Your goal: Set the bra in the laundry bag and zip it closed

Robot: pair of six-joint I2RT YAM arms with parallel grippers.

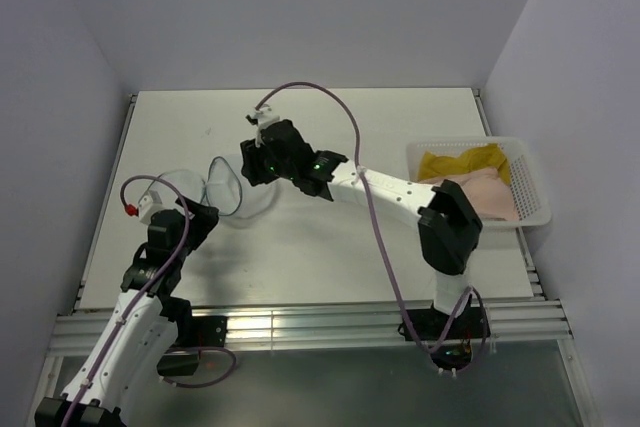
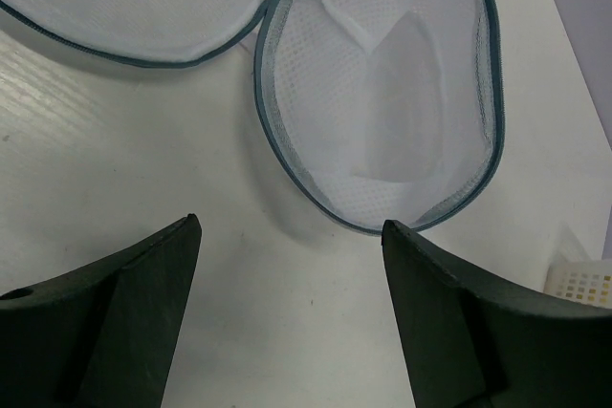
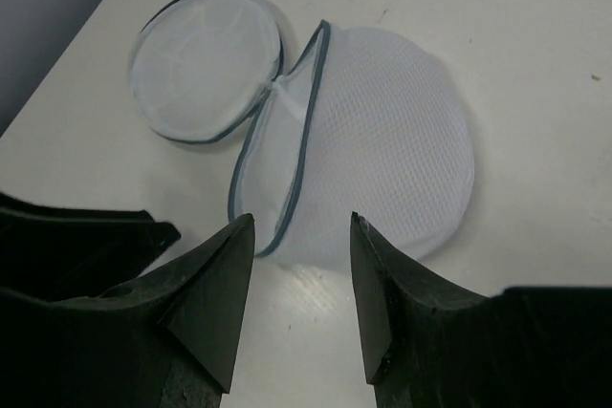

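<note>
Left pincer (image 2: 292, 225), wide open, and right pincer (image 3: 303, 221), half open, both empty, face the unzipped laundry bag (image 2: 382, 93) at 9 o'clock, while the bra (image 1: 487, 194) lies in the basket (image 1: 537, 209) at 3 o'clock, nearer the right arm (image 1: 400, 192).

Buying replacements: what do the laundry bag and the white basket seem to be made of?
Laundry bag: soft white mesh fabric, matte and translucent, its fine holes showing. Basket: likely rigid white plastic, judging by its even lattice walls.
</note>
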